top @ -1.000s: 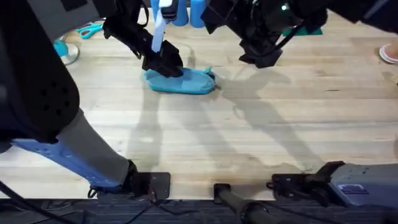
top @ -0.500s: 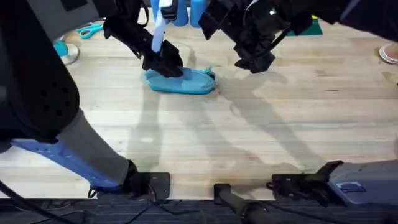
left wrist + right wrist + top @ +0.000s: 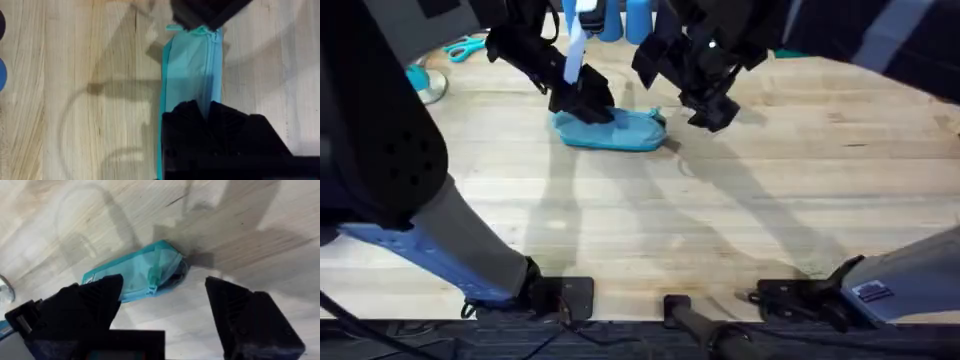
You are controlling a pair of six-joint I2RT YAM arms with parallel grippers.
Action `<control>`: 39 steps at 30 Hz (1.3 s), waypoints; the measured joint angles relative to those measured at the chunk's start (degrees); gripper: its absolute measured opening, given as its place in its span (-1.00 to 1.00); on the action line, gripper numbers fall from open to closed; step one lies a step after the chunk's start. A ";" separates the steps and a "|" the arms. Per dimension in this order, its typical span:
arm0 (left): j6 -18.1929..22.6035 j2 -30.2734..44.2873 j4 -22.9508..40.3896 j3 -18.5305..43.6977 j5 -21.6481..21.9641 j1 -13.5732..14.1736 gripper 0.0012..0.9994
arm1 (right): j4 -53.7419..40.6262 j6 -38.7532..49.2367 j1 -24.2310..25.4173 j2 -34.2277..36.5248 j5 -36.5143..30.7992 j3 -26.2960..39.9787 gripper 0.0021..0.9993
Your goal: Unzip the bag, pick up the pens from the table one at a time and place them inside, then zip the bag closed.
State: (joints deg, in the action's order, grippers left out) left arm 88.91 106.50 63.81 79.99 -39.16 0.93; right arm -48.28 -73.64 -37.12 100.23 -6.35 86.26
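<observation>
Upper middle of the overhead frame: bag (image 3: 612,130) flat on the table (image 3: 740,220), left gripper (image 3: 586,104) clamped on its left end, right gripper (image 3: 705,105) spread wide just right of it.

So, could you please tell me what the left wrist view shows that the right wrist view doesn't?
Left wrist view alone: the left hand shut on one end of the bag, the zipper running straight up the pouch, and the other arm's dark hand at its far end. Right wrist view alone: the right hand open and above the bag's end, where the zipper pull sits. Both share the light blue bag on the table.
</observation>
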 joint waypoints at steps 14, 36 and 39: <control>0.00 0.00 -0.13 0.00 0.00 0.01 -0.92 | 8.14 -2.06 -0.22 4.21 2.57 0.00 0.99; 0.00 0.00 -0.26 0.00 0.03 0.00 -0.92 | 7.47 -2.69 -0.37 6.75 5.75 0.00 -0.33; 0.02 0.00 -0.33 0.00 0.07 0.00 -0.92 | 7.07 -2.71 -0.35 6.77 5.73 0.00 -0.65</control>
State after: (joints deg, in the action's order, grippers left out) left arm 88.92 106.50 63.48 79.99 -39.09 0.93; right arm -41.21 -76.35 -37.47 107.00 -0.62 86.26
